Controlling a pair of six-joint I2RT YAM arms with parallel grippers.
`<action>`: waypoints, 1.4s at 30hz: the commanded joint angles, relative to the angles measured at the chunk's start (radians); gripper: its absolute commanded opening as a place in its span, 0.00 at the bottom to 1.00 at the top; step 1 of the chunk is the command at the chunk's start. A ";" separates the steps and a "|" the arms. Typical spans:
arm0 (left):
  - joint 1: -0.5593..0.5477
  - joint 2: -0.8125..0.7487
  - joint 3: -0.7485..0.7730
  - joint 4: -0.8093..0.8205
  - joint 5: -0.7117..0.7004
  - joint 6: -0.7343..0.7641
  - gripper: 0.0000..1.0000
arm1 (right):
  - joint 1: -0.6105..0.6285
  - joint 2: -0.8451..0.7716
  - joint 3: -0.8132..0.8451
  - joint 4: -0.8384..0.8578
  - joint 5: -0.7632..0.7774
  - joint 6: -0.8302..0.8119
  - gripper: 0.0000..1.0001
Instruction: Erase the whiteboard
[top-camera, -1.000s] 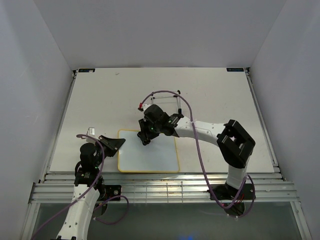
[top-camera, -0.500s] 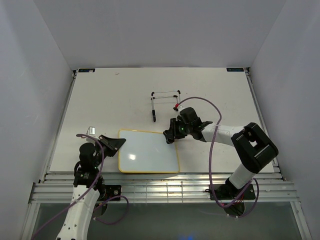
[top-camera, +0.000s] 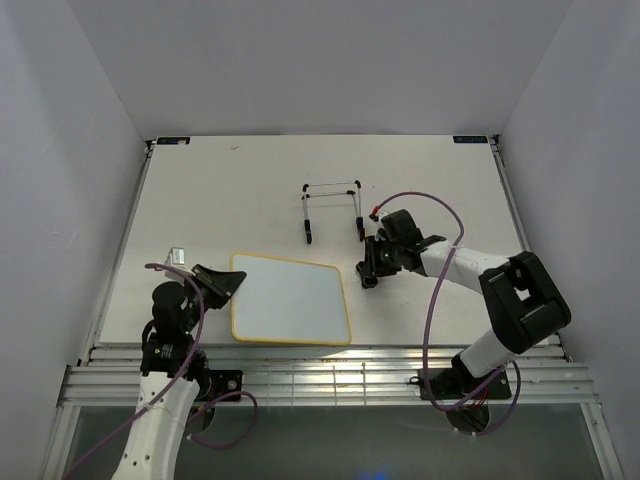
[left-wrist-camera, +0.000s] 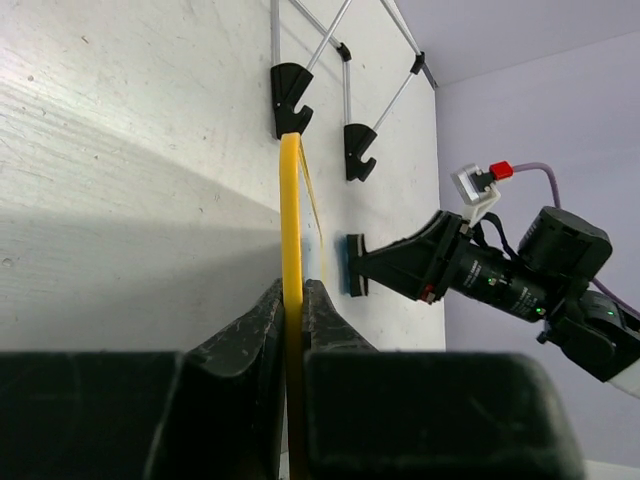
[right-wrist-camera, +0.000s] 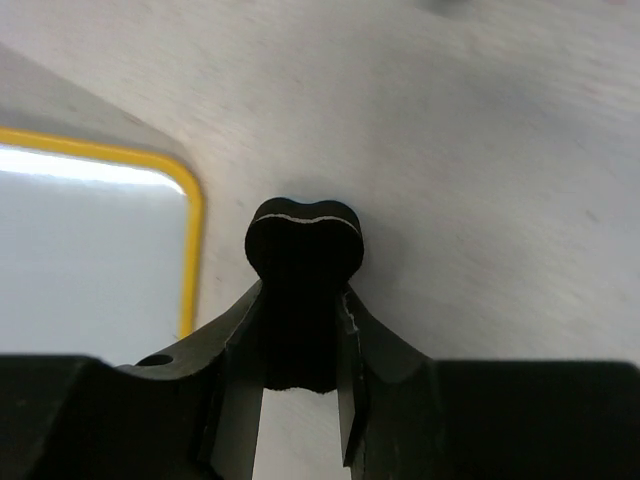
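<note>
At the near left, the left gripper (top-camera: 218, 283) is clamped on the left edge of the whiteboard (top-camera: 290, 298), its fingers (left-wrist-camera: 262, 322) pinching the thin yellow frame. The board is held with its left side raised off the table (top-camera: 200, 190) near the front edge, its white face blank. Just right of its far right corner, off the board, the right gripper (top-camera: 370, 276) is closed on a small black eraser (right-wrist-camera: 303, 240). Farther back stands a thin wire stand (top-camera: 332, 205).
</note>
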 joint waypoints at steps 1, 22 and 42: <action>0.001 0.000 0.059 -0.015 -0.027 0.068 0.00 | -0.033 -0.099 -0.008 -0.289 0.178 -0.084 0.08; 0.001 0.072 0.199 0.169 0.230 0.046 0.00 | -0.122 -0.148 -0.032 -0.524 0.462 -0.013 0.51; -0.003 0.452 0.330 0.705 0.309 -0.067 0.00 | -0.132 -0.640 0.183 -0.809 0.486 -0.009 0.94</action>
